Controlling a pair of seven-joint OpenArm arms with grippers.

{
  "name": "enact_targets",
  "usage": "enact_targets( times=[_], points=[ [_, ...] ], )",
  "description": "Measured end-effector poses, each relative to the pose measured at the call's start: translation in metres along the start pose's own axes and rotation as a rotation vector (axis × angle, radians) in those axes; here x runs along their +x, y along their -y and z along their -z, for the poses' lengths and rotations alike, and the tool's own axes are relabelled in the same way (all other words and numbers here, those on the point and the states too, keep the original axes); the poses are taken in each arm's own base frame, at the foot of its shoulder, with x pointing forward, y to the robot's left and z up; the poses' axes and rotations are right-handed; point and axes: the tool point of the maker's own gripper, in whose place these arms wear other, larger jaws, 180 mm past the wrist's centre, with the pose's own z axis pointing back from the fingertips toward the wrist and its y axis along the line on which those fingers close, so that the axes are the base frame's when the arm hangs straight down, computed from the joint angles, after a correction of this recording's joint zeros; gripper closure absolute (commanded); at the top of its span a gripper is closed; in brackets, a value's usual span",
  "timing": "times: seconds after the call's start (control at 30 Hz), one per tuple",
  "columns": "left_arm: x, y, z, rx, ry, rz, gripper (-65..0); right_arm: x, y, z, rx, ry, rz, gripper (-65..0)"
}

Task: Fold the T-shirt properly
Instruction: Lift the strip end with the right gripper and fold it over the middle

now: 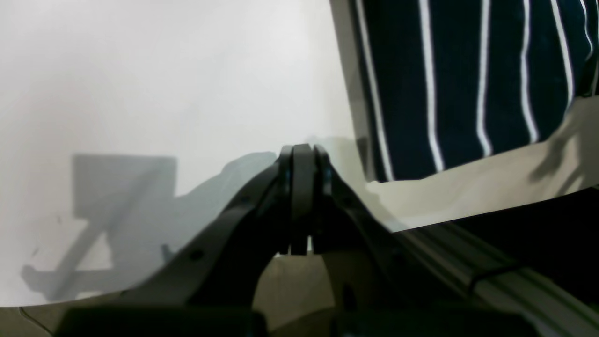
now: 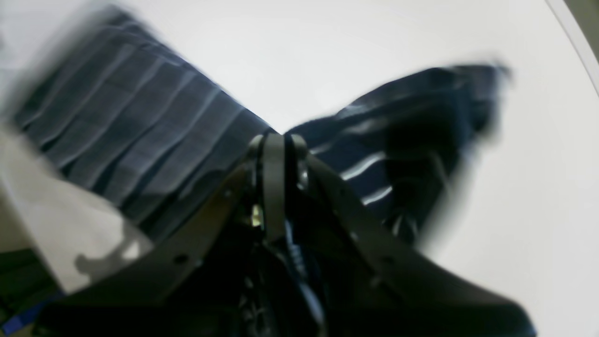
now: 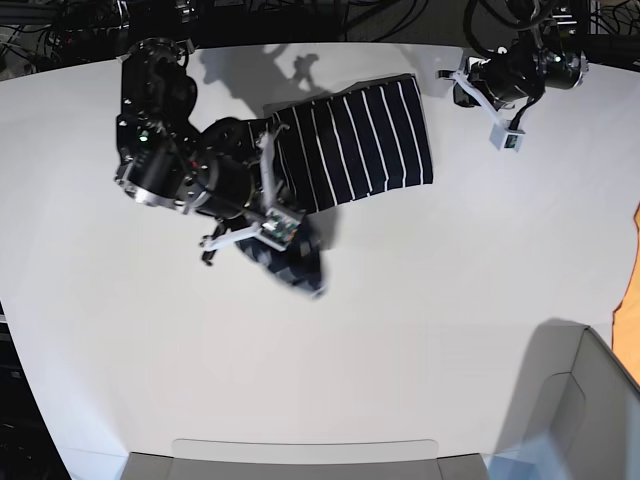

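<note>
In the base view's upper middle, the T-shirt lies on the white table. The right gripper is clamped on its lower-left cloth. The left gripper, closed and empty, sits apart at upper right.

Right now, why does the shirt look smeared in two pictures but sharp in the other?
Right wrist view: the T-shirt is streaked by motion blur around the right gripper. Left wrist view: stripes crisp, a soft shadow on the table. Base view: even light, but the cloth by the right gripper is blurred by motion.
</note>
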Motion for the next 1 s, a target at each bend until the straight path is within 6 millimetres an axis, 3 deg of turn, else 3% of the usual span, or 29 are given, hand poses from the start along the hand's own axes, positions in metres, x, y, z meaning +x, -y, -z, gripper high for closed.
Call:
enact_targets(
  times=[0.1,0.27,0.4,0.5,0.7,0.77,0.87,1.0],
  points=[
    [-0.012,-0.007,0.009,0.001,-0.045,-0.033,0.0,0.005,-0.032,0.013,0.085,-0.035,-0.079,0.0],
    [-0.022,-0.034,0.008,0.034,-0.053,-0.131,0.0,0.02,-0.105,0.026,0.284,-0.015,-0.189,0.0],
    [-0.023,-0.044,0.008,0.037,-0.045,-0.175,0.0,0.012,-0.124,0.036,0.345,-0.054,-0.162,0.0],
    [-0.023,-0.044,0.008,0.037,-0.044,-0.174,0.0,-0.002,-0.12,0.047,0.35,-0.109,-0.122,0.0],
    [-0.022,-0.044,0.008,0.037,-0.041,-0.175,0.0,0.009,-0.12,0.047,0.352,-0.042,-0.087,0.0],
    [-0.022,-0.044,0.008,0.036,-0.042,-0.175,0.0,0.011,-0.103,0.045,0.311,-0.024,-0.039,0.0],
    [-0.022,-0.043,0.008,0.035,-0.041,-0.176,0.0,0.003,-0.062,0.039,0.198,-0.031,0.027,0.0],
    [-0.012,-0.044,0.01,0.039,-0.025,-0.173,0.0,-0.009,-0.026,0.03,0.103,-0.036,0.11,-15.2]
  ],
)
